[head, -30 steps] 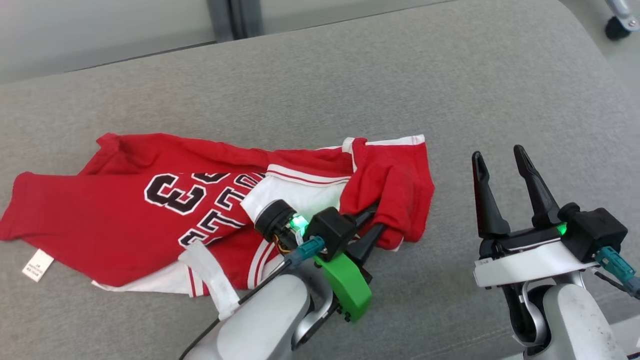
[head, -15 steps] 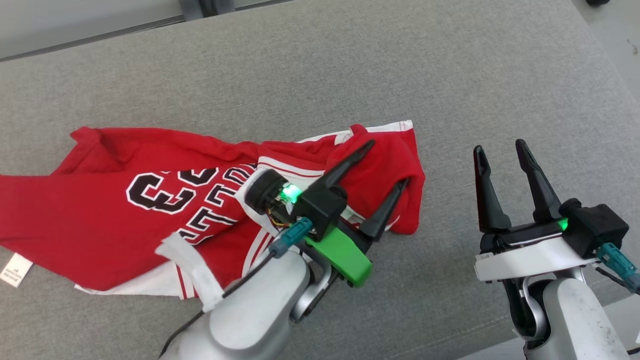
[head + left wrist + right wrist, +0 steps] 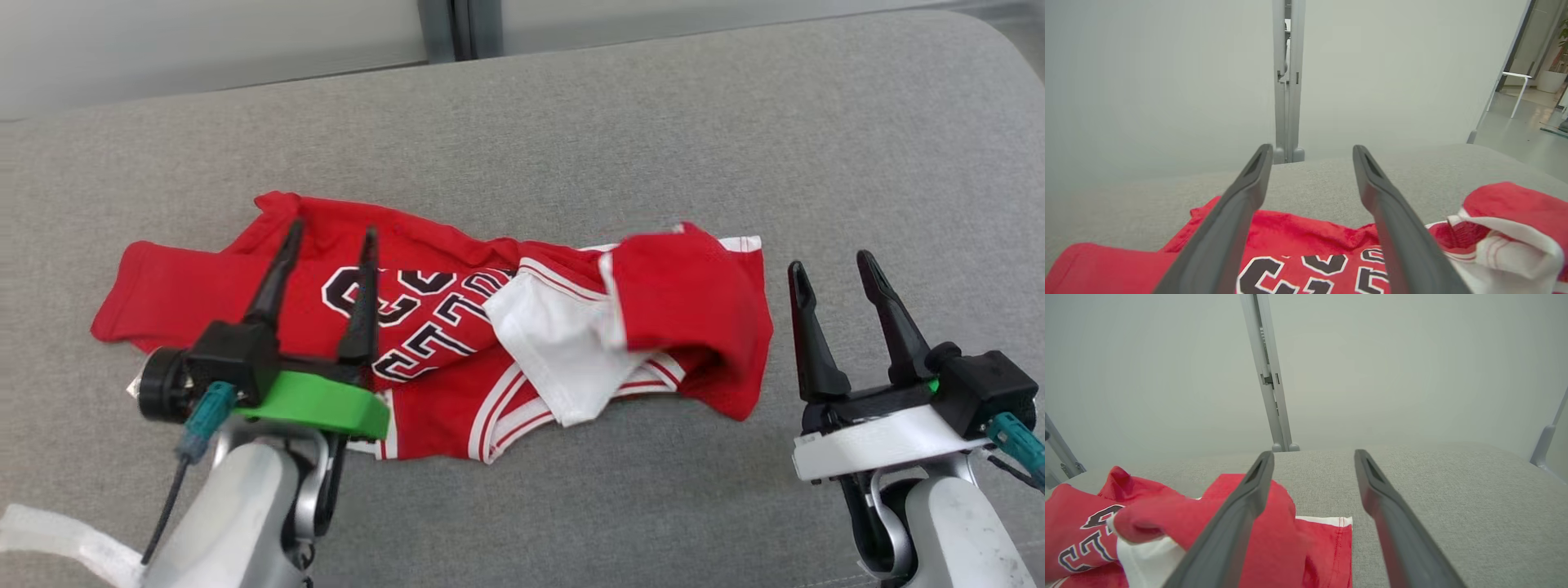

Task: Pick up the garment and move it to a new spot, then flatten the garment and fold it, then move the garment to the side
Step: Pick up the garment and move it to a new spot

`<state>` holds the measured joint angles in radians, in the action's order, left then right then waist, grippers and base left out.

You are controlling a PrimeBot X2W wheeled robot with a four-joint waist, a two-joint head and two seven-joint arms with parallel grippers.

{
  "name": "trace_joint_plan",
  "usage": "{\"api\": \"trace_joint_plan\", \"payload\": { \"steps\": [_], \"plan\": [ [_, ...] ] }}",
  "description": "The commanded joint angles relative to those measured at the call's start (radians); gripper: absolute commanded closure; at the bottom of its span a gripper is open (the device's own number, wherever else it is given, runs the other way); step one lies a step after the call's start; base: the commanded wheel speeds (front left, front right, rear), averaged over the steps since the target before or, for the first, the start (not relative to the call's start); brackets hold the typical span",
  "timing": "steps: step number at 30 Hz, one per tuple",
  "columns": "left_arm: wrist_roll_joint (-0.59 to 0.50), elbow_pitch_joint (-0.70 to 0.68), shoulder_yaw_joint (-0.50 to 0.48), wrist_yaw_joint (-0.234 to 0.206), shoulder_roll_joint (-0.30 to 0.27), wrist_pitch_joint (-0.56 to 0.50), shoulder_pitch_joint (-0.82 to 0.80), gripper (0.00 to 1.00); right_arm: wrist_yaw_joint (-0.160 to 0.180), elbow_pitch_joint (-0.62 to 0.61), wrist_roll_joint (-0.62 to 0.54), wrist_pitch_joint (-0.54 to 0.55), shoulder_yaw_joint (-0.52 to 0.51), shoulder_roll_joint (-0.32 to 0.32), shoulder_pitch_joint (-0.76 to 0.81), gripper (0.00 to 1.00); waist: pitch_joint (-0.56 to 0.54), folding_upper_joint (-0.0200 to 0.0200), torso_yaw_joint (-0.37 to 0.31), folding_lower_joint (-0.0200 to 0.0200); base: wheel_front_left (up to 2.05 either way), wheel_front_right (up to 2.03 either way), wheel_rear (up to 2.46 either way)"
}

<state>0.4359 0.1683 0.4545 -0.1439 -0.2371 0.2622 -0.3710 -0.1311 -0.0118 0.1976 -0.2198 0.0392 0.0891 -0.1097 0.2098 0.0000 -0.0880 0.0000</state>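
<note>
A red jersey [image 3: 424,327] with black-and-white lettering and white trim lies crumpled on the grey cushion [image 3: 571,139]; its right end is folded over, red side up. The jersey [image 3: 1306,253] fills the lower left wrist view, and the jersey [image 3: 1274,539] sits lower left in the right wrist view. My left gripper [image 3: 331,235] hovers open over the jersey's left half, nothing between its fingers. My right gripper [image 3: 831,266] stands open just right of the jersey's right edge, above bare cushion.
A pale wall with a grey vertical post [image 3: 453,28] runs behind the cushion. The cushion's rounded right corner [image 3: 1000,41] drops away. A white table [image 3: 1515,79] stands on the floor beyond at far right in the left wrist view.
My left gripper let go of the jersey's right end, opened, and moved left over the numbered part. The released end fell folded over. The head camera shifted; the right gripper held still.
</note>
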Motion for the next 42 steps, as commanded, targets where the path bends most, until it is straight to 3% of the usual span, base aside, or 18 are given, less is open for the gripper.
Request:
{"api": "trace_joint_plan", "payload": {
  "steps": [1, 5, 10, 22, 42],
  "plan": [
    [0.008, 0.003, -0.029, -0.006, -0.015, 0.003, 0.036, 0.0, 0.001, -0.005, -0.007, 0.007, -0.004, 0.006, 0.022, 0.0, -0.042, 0.0, 0.046, 0.0, 0.0, 0.0, 0.0],
    [0.02, 0.011, -0.111, 0.004, -0.04, 0.003, 0.104, 0.0, 0.001, -0.01, -0.008, 0.026, -0.002, 0.011, 0.049, 0.0, -0.068, 0.0, 0.066, 0.0, 0.0, 0.0, 0.0],
    [0.019, 0.019, -0.166, 0.049, -0.053, 0.003, 0.172, 0.0, 0.001, -0.017, -0.012, 0.045, -0.001, 0.013, 0.083, 0.0, -0.096, 0.0, 0.073, 0.0, 0.0, 0.0, 0.0],
    [-0.018, 0.073, -0.189, 0.118, -0.03, 0.004, 0.252, 0.0, 0.001, -0.027, -0.011, 0.076, 0.0, -0.002, 0.161, 0.0, -0.167, 0.0, 0.067, 0.0, 0.0, 0.0, 0.0],
    [-0.045, 0.146, -0.224, 0.15, -0.002, 0.004, 0.243, 0.0, 0.001, -0.05, -0.016, 0.092, -0.004, -0.017, 0.179, 0.0, -0.186, 0.0, 0.067, 0.0, 0.0, 0.0, 0.0]
  ]
}}
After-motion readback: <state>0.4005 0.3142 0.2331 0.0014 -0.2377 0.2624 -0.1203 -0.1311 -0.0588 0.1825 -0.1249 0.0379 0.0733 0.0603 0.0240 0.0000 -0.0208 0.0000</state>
